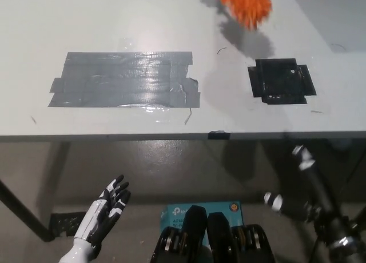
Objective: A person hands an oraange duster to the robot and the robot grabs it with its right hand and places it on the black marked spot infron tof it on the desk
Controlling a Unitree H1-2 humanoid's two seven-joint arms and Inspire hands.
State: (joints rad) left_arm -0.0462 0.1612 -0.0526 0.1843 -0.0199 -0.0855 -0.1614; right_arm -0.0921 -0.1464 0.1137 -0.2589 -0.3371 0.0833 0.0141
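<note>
Two hands wait below the counter [34, 57] edge: white left hand [108, 208] resting, fingers spread and empty; black right hand [306, 186] blurred, finger state indiscernible. The orange duster [245, 3] hovers beyond the black marked spot [281, 81]; the right hand should rise, fingers apart, toward it

A wide patch of grey tape [126, 80] lies flat at the surface's left; a teal box [174, 212] sits on the floor below.
</note>
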